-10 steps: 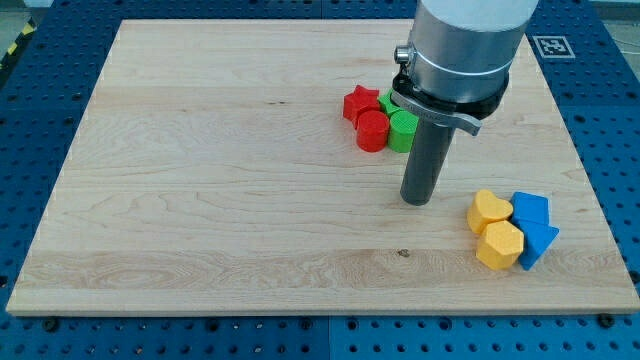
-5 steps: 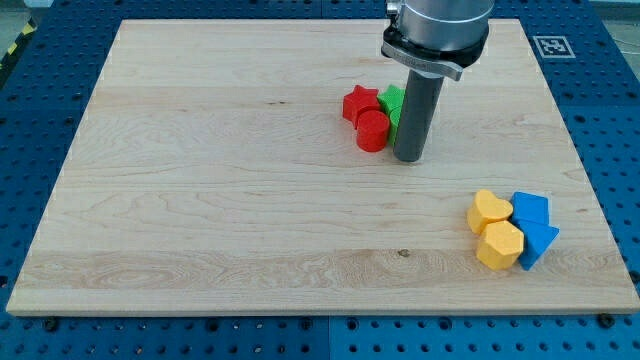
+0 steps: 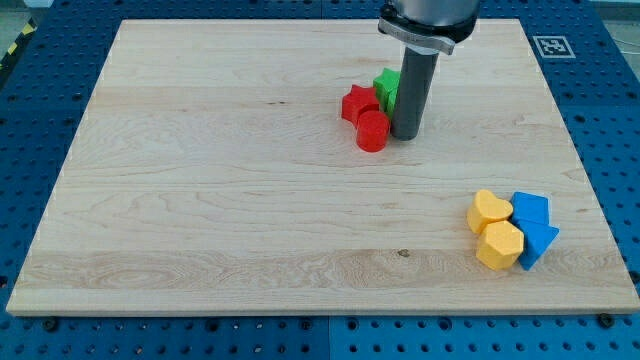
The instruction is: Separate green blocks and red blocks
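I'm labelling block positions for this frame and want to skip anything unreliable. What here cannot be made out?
- Green cylinder block: not visible in the camera view; presumably behind the dark rod.
- Green star-shaped block: only its left part shows beside the rod, so its outline is uncertain.
- My tip: beside the red cylinder block; contact cannot be confirmed.
- The arm above the rod: cut off by the view's top.

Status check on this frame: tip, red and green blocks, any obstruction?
My tip down beside red cylinder. Red star, green block bunched together, not separated. Rod hides part of the green.
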Robot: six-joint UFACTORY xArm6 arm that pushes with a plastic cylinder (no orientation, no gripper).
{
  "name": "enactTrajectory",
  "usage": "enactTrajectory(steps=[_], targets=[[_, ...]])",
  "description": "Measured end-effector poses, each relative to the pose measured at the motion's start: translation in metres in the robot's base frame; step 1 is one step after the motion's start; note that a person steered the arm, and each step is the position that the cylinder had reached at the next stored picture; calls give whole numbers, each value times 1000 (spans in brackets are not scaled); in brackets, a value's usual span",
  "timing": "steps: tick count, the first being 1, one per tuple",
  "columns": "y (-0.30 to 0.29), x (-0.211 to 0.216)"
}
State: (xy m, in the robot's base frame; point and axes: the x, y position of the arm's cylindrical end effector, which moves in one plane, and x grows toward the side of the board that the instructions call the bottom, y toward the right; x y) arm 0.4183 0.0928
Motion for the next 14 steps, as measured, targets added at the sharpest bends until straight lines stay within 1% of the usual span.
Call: enactTrajectory(steps=[2, 5, 6, 7, 8, 9, 10, 11, 12, 13, 14], targets=[[-12, 7], [2, 7], [2, -15], [-13, -20], [-19, -44], [-19, -45], [-9, -67], [-21, -79], [-22, -46], [-22, -41], [-22, -46]])
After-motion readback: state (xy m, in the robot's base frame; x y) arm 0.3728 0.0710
